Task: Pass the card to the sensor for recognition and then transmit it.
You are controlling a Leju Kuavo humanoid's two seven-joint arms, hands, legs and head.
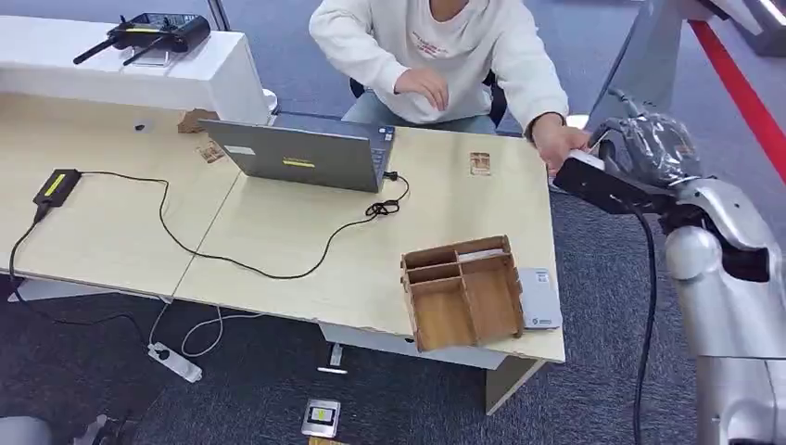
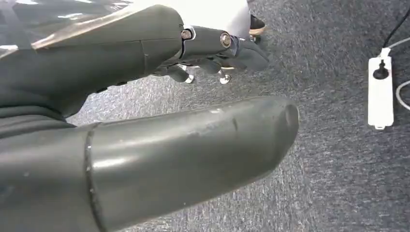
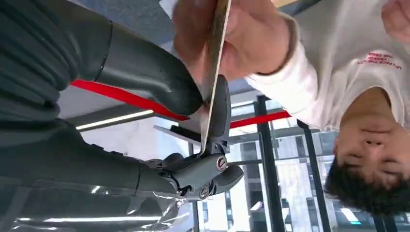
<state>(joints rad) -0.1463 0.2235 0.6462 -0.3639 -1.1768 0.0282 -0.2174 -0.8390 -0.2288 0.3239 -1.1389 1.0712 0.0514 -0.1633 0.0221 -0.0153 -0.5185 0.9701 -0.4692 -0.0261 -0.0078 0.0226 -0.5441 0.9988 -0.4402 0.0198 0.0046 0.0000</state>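
1. While the right hand (image 1: 593,167) reached past the far right corner of the table (image 1: 278,241), it pinched the card (image 3: 212,72) between its thick grey thumb and a dark finger (image 3: 221,108), as the right wrist view showed.
2. At the same spot a person's hand (image 3: 232,38) also gripped the card, its fingers wrapped around the end away from the robot's hand, so both had hold of it at once.
3. That person, in a white sweatshirt (image 1: 436,46), sat behind the table, one arm stretched out to the card and the other hand (image 1: 422,85) held up near the chest.
4. The left hand (image 2: 159,111) hung over grey carpet (image 2: 338,183), its thumb and fingers apart and nothing between them; a white power strip (image 2: 380,92) lay on the floor near it.
5. On the table, a grey laptop (image 1: 306,153) stood open toward the person, with a black cable (image 1: 241,260) trailing from it across the wood.
6. Near the front right corner sat a wooden tray with compartments (image 1: 463,292), and just beside it, at the table's right edge, a flat grey card reader (image 1: 539,298).
7. A second small card (image 1: 479,163) lay flat on the table to the right of the laptop, well apart from the tray.
8. A small black box (image 1: 57,185) with a yellow label rested at the far left of the table.
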